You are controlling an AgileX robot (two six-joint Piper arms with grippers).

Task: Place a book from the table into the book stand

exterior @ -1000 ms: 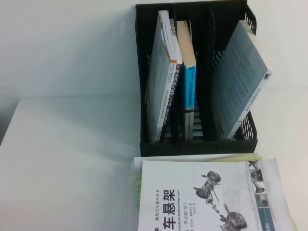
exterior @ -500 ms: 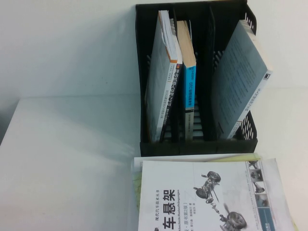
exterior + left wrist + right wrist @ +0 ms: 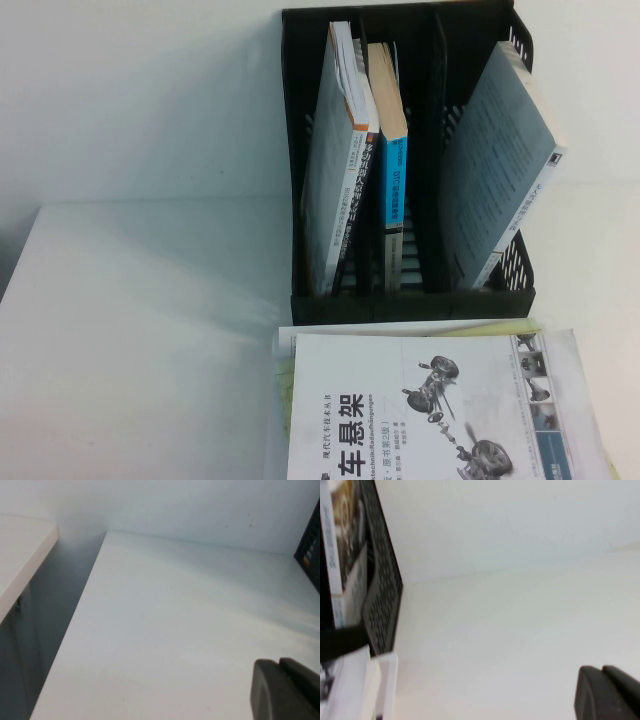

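the left tool is showing only in the left wrist view, as a dark block hanging over bare surface, well to the left of the book stand; whether its fingers are apart or together i cannot tell. that same view is catching just a dark sliver of the book stand at its edge.

in the high view neither tool is appearing. the book stand is sitting upright on the surface, its three compartments running left to right. the left compartment is holding a tilted book with a dark spine, the middle one a book with a blue spine, and the right one a grey-covered book leaning toward the stand's right wall.

the book is lying flat, cover up, just in front of the book stand, its far edge near the stand's front lip. its long axis is running left to right, parallel to the stand's front, and its near part is cut off by the frame. a yellowish sheet is peeking out from under its far edge.

the right tool is showing only in the right wrist view, a dark block over bare surface to the right of the book stand; its opening i cannot tell. this view is showing the stand's perforated side, which the high view barely gives.
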